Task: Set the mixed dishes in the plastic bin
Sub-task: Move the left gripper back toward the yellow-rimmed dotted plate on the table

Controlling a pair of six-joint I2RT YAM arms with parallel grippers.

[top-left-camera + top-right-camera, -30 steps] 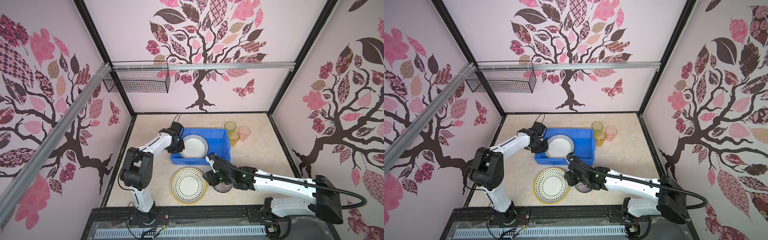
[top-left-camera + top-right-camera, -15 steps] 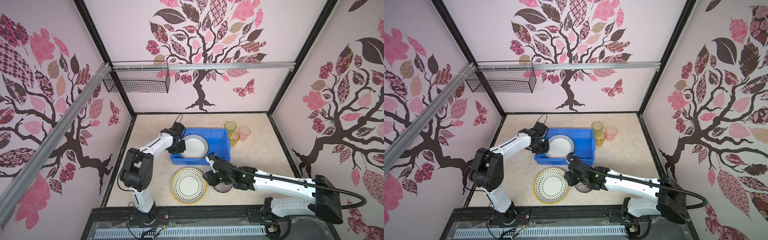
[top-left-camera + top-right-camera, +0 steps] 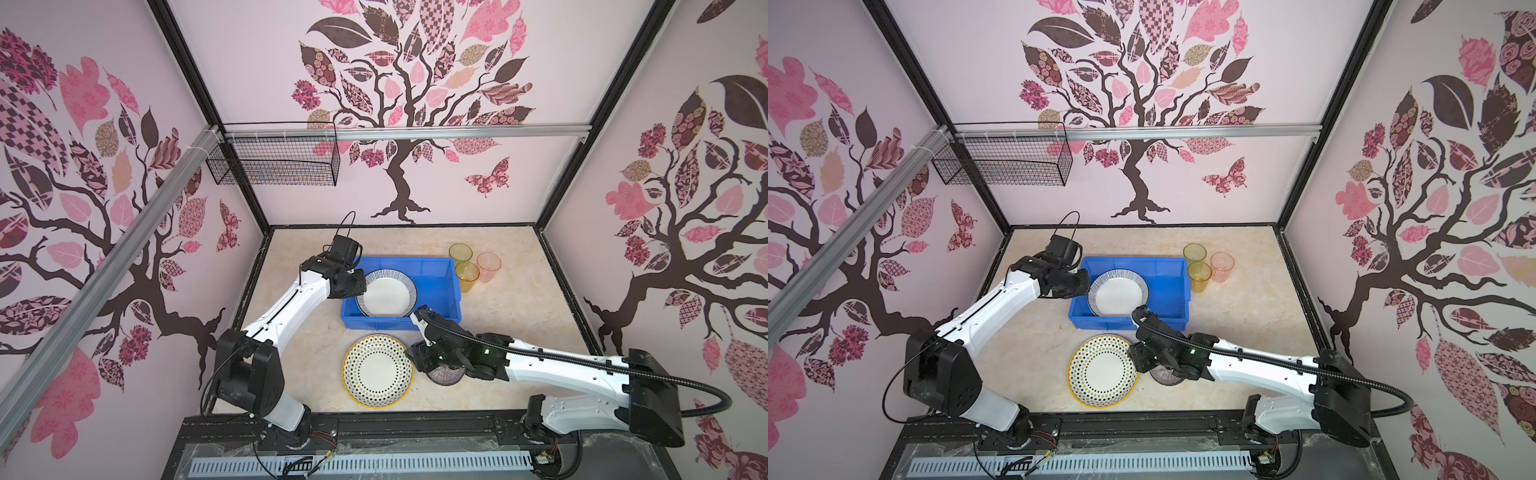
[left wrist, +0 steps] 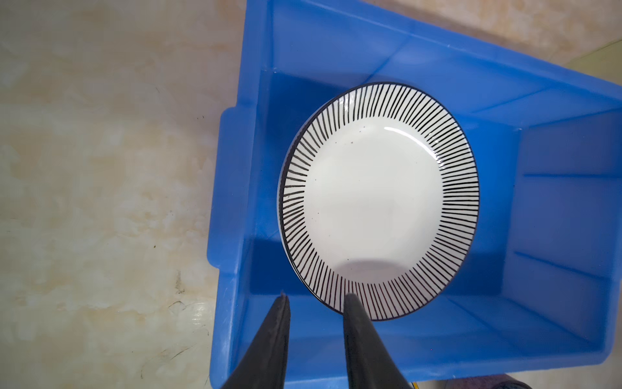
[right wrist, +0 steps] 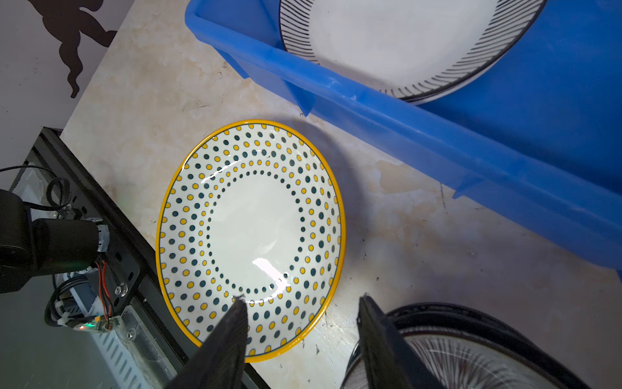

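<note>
Nearest to me, on the table [image 3: 498, 316] in front of the bin's [image 3: 432, 262] near wall, the dotted plate [image 3: 377, 371] lies flat, close to that wall but not touching it. Just right of it, also on the near side of the bin, sits the bowl [image 3: 446, 376]. My right arm covers most of it in both top views.

My right gripper [image 5: 302, 299] hangs over the gap between those two. Its jaws are spread wide and grasp nothing. In the right wrist view one finger [image 5: 229, 336] overlaps the dotted plate's rim and the other stands at the bowl's edge. I cannot tell whether either finger touches.

The striped plate [image 3: 386, 293] is inside the bin, in its left half, with its near edge at the near wall. I cannot tell whether it lies flat.

My left gripper [image 4: 316, 296] is at the bin's left end, pointing in at that plate. Its jaws are parted with nothing pinched between them. One fingertip overlaps the plate's rim in the left wrist view, and I cannot tell whether they are in contact.

Three cups [image 3: 467, 275] stand upright outside the bin at its far right corner, the closest one just beside the right wall.

Farthest off, well beyond the bin, the basket [image 3: 274, 164] hangs on the back wall.
</note>
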